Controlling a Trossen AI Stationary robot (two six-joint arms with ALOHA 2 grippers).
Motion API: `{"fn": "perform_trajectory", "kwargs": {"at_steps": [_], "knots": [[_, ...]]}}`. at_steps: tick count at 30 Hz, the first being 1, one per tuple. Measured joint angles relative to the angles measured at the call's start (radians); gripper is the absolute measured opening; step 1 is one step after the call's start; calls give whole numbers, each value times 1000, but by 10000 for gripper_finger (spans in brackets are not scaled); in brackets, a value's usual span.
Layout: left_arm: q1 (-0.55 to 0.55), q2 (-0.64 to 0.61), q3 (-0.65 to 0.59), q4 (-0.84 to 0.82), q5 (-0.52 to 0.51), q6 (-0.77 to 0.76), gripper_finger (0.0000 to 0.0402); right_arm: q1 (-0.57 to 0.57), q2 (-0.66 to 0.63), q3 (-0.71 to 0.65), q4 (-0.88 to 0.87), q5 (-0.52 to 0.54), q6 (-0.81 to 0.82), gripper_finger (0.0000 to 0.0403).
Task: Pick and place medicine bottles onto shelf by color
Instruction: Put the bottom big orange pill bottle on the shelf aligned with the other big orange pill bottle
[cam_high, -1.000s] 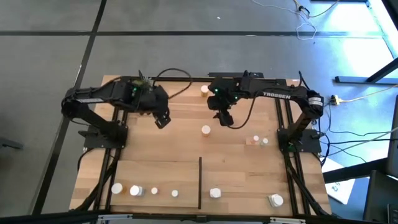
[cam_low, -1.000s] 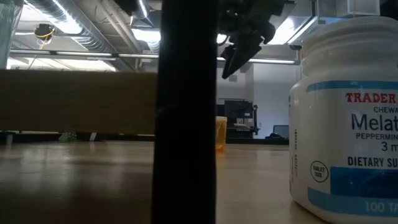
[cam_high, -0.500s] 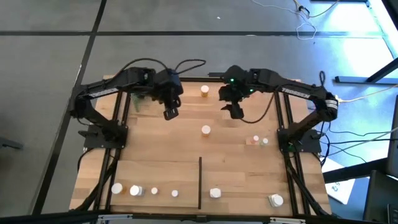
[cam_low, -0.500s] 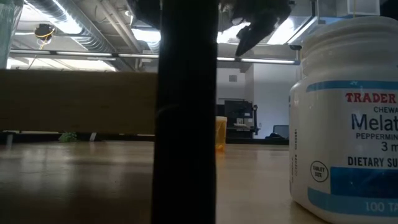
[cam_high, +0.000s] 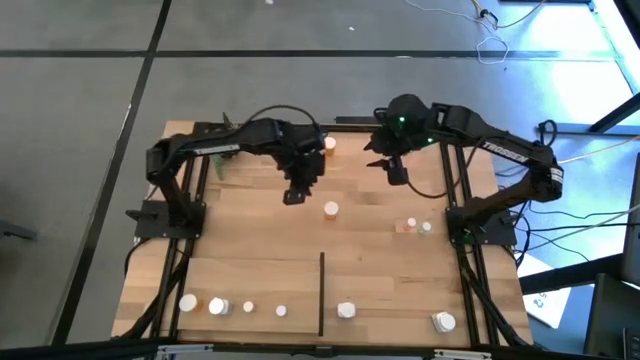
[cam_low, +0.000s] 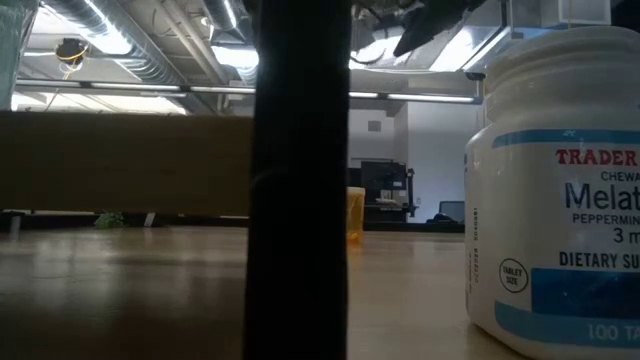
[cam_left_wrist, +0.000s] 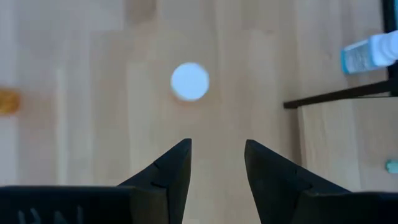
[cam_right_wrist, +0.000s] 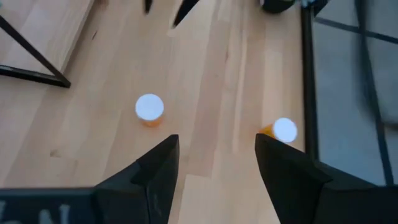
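Left gripper (cam_high: 294, 196), spread & empty, hangs just left of mid-shelf orange bottle (cam_high: 331, 210); right gripper (cam_high: 396, 172), also spread, near far rail: off-centre descent could topple bottle.

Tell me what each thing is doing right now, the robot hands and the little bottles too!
left gripper: open, empty, above the board near the middle orange bottle.
right gripper: open, empty, up near the far edge.
middle orange bottle: upright, capped, alone.
far orange bottle: upright, capped, by the far rail.
big white bottle: upright, capped, on the shelf.
front-row bottles: standing, capped.
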Motion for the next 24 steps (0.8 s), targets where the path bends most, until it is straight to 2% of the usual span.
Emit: {"fn": "perform_trajectory", "kwargs": {"at_steps": [3, 12, 24], "knots": [[1, 40, 0, 18, 33, 27, 142, -15, -17, 0, -2, 7, -1, 213], [1, 115, 0, 127, 42, 81, 142, -43, -39, 0, -34, 10, -1, 213], [-8, 236, -1, 126, 22, 112, 142, -43, -39, 0, -54, 40, 0, 213]]}}
